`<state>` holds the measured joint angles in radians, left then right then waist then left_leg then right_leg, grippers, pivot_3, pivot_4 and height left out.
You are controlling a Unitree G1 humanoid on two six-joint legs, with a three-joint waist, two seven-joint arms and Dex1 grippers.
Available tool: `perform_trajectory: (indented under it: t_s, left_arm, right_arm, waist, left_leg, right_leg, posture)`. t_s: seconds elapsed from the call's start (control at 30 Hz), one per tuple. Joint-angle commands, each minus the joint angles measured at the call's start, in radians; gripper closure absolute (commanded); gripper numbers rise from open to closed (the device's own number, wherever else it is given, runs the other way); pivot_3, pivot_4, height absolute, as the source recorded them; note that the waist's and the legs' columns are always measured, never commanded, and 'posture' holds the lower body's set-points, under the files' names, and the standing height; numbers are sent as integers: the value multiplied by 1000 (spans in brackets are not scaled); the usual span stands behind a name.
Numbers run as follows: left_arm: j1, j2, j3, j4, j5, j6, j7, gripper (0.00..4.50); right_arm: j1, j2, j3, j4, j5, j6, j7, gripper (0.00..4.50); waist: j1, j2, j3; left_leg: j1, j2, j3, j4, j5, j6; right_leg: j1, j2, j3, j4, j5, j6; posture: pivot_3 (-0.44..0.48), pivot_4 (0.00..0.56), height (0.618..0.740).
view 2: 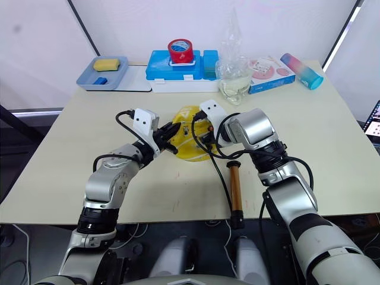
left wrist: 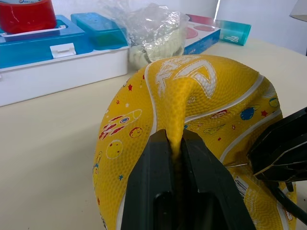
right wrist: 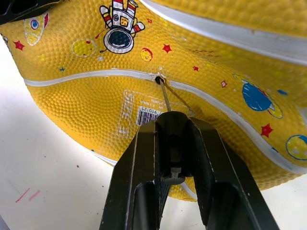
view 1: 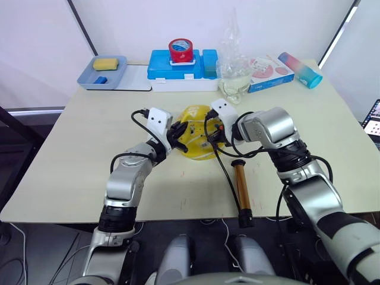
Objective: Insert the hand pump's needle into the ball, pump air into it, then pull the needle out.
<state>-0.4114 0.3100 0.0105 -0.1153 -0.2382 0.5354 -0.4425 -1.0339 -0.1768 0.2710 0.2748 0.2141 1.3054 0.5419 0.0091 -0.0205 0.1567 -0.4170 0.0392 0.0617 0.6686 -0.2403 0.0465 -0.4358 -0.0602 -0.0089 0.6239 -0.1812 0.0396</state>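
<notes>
The ball (view 1: pixel 195 141), yellow and dented, lies at the table's middle. My left gripper (left wrist: pixel 176 140) is shut on a raised fold of the ball's skin, on its left side (view 1: pixel 177 134). My right gripper (right wrist: pixel 171 120) is shut on the black fitting of the needle (right wrist: pixel 165 97), at the ball's right side (view 1: pixel 215 136). The thin pin's tip reaches into the valve hole (right wrist: pixel 158 80) on a white seam. The hand pump (view 1: pixel 241 187) lies flat on the table in front of the ball, bronze barrel pointing to the front edge. Its black hose (view 1: pixel 225 171) runs up to my right gripper.
Along the back stand a grey tray (view 1: pixel 122 80) with a yellow sponge, a blue box (view 1: pixel 160 66) with a red tape roll (view 1: pixel 181 50) on top, a crumpled clear bag (view 1: pixel 233 74), a pink-white carton (view 1: pixel 270 72) and a pink-blue bottle (view 1: pixel 300 69).
</notes>
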Motion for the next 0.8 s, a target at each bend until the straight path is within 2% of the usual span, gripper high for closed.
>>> perform_trajectory:
  t_s: [0.03, 0.8]
  left_arm:
    - [30, -2, -33, 49, 10, 26, -8, 4438]
    - [49, -20, -73, 11, 27, 41, -21, 4438]
  right_arm:
    - [-5, -16, 7, -13, -2, -4, -2, 4157]
    - [-80, 92, -98, 68, 15, 72, -94, 4157]
  waist:
    - [0, 0, 0]
    - [-8, 0, 0]
  left_leg:
    - [0, 0, 0, 0, 0, 0]
    - [0, 0, -1, -1, 0, 0]
  right_leg:
    - [0, 0, 0, 0, 0, 0]
    - [-1, -2, -2, 0, 0, 0]
  posture:
    - [0, 150, 739]
    - [0, 150, 739]
